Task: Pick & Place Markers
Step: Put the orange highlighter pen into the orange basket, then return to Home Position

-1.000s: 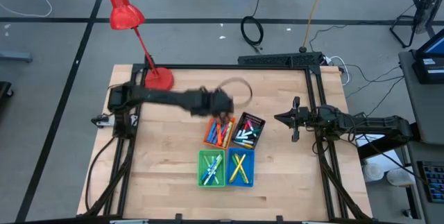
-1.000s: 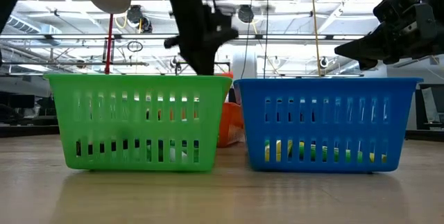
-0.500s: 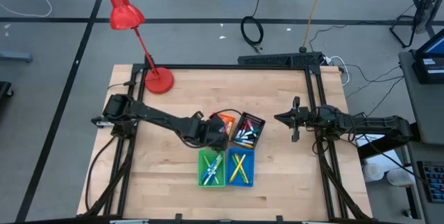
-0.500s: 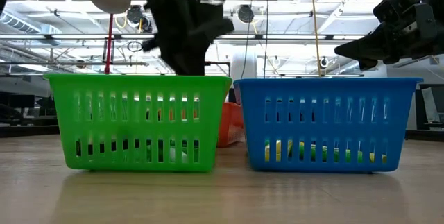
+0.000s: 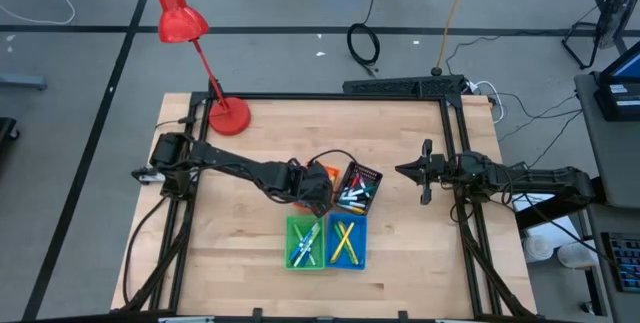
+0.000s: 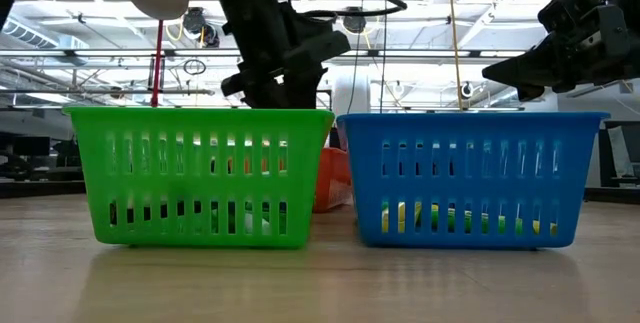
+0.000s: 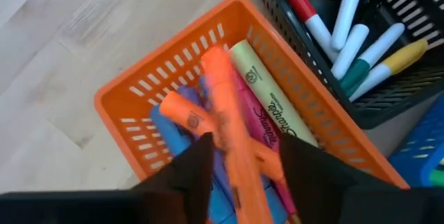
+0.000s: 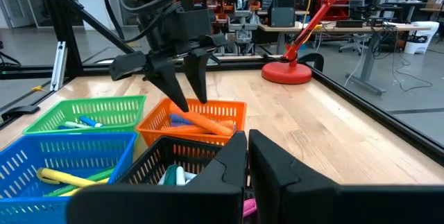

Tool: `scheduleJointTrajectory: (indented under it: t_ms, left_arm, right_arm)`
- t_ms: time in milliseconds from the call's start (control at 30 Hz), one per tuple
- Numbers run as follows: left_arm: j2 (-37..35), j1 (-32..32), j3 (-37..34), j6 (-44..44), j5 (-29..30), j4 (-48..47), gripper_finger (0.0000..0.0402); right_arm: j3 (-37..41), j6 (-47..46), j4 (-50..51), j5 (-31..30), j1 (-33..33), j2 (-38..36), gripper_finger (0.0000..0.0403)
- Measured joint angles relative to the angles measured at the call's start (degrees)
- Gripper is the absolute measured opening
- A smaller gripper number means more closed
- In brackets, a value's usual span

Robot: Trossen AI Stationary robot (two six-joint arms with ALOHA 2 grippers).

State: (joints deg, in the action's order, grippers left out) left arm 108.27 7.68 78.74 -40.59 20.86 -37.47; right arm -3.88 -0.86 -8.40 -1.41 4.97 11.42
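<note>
High view: the left gripper (image 5: 312, 189) reached over the orange bin (image 5: 322, 178); the right gripper (image 5: 425, 172) waited near the table's right edge, fingers together. Left wrist view: fingers apart, straddling an orange marker (image 7: 227, 127) lying in the bin among other markers (image 7: 258, 102).

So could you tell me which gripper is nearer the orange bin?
Left. The left gripper hangs directly over the orange bin, fingers apart; the right gripper waits off beyond the black bin.

Markers (image 7: 229, 106) piled in orange bin (image 7: 125, 102): orange, yellow, pink, blue, purple; others in black bin (image 7: 388, 99).
</note>
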Motion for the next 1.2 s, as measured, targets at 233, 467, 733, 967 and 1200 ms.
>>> scheduleJointTrajectory:
  t_ms: [233,467,733,967,1200]
  left_arm:
    - [0.0,0.0,0.27,4.16,-0.81,-0.37,0.0237]
    - [-1.64,0.0,0.35,14.24,-15.45,-1.44,0.0266]
    - [-9.56,-0.06,0.35,15.99,-22.53,-3.29,0.028]
    - [-15.61,0.1,0.37,16.28,-20.98,-2.14,0.0274]
    - [-18.87,3.12,0.44,22.15,-16.48,-2.52,0.0285]
  right_arm:
    - [0.01,0.01,0.0,0.0,0.02,0.0,0.0008]
    - [0.01,0.0,0.0,0.0,0.01,0.02,0.0008]
    - [0.01,0.0,-0.21,0.0,0.02,0.22,0.0009]
    - [0.01,0.01,-0.21,0.0,0.02,0.64,0.0008]
    - [0.02,0.0,-0.19,0.0,0.02,0.72,0.0009]
